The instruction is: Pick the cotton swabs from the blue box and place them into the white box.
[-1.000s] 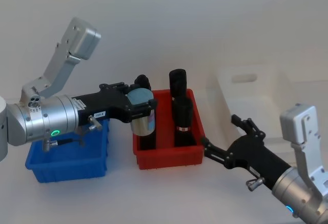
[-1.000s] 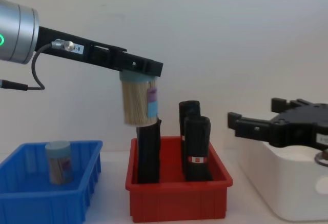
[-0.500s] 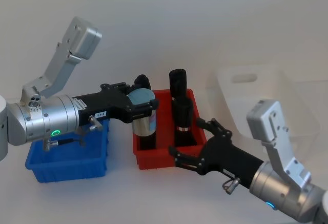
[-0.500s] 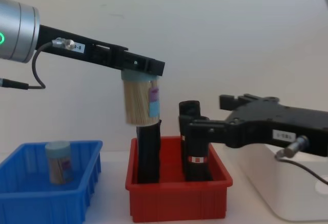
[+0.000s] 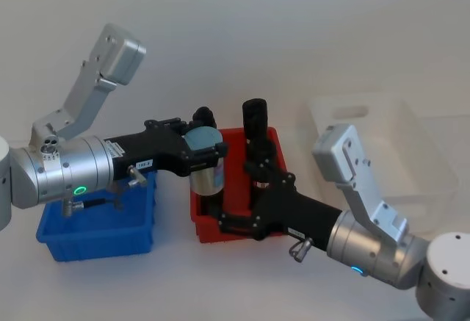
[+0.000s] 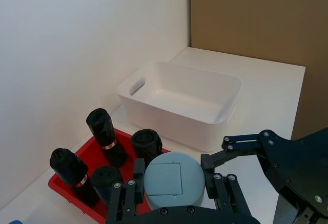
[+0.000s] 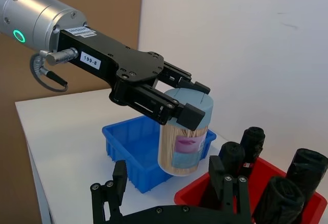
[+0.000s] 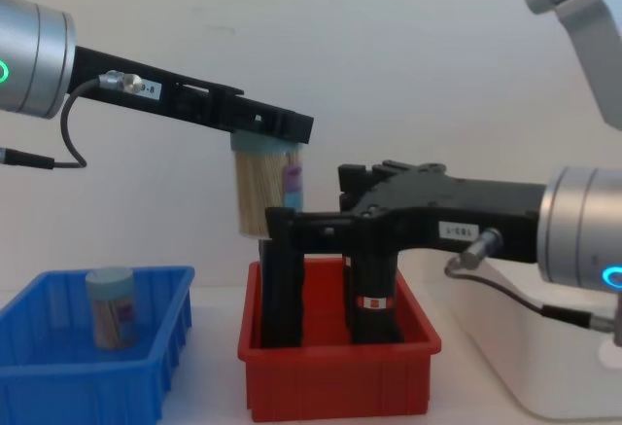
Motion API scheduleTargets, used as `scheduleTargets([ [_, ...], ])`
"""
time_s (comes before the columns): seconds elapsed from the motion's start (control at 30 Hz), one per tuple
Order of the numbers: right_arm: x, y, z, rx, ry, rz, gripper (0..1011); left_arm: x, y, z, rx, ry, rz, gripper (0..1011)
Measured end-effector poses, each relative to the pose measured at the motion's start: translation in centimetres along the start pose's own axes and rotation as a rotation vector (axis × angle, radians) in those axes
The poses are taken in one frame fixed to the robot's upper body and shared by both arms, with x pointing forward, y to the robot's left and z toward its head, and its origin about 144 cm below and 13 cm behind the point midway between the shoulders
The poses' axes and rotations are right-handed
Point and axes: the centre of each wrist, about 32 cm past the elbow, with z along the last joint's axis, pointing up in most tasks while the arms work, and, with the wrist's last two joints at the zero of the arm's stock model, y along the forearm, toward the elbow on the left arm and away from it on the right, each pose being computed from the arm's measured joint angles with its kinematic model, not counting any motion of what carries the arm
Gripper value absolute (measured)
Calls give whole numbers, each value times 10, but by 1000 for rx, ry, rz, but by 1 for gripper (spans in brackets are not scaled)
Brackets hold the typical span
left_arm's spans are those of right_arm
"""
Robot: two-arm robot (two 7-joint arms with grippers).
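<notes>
- Above the left end of the red bin (image 5: 208, 233), your left pincer (image 5: 203, 152) is clamped on a jar of cotton swabs (image 5: 206, 175). It holds the jar at its top, on either side of the light blue lid (image 6: 171, 181).
- That jar hangs upright in the air, its tan sticks showing through the clear wall. Its base is level with the tops of the black rolls (image 8: 373, 294) below and beside it.
- Under your left arm, the blue box (image 5: 97, 239) sits on the desk (image 5: 110, 284), just beside the red bin. In the chest view a second jar of cotton swabs (image 8: 109, 306) stands upright inside it.
- Your right pincer (image 5: 233, 192) reaches in from the right, low over the front of the red bin. Its fingers (image 7: 118, 180) are spread wide and grip nothing.
- From the right wrist view, the held jar sits ahead of those spread fingers with a gap between them, so the right pincer is near the jar but apart from it.
- Four black rolls stand upright in the red bin, which lies between the blue box and the white box (image 6: 154, 112).
- At the right end of the desk, the white box sits just beside the red bin, and your right arm crosses in front of it.
</notes>
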Motion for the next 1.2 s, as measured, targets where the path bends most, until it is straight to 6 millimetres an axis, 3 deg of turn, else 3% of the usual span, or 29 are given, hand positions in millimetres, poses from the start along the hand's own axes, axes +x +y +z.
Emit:
scheduleTargets([
  [0.83, 7, 45, 0, -22, 17, -39, 1000, 0, 0, 0, 0, 0, -1, 658],
  [1.0, 6, 52, -2, -26, 24, -36, 915, 0, 0, 0, 0, 0, -1, 658],
  [1.2, 6, 58, -4, -22, 34, -32, 745, 0, 0, 0, 0, 0, -1, 658],
])
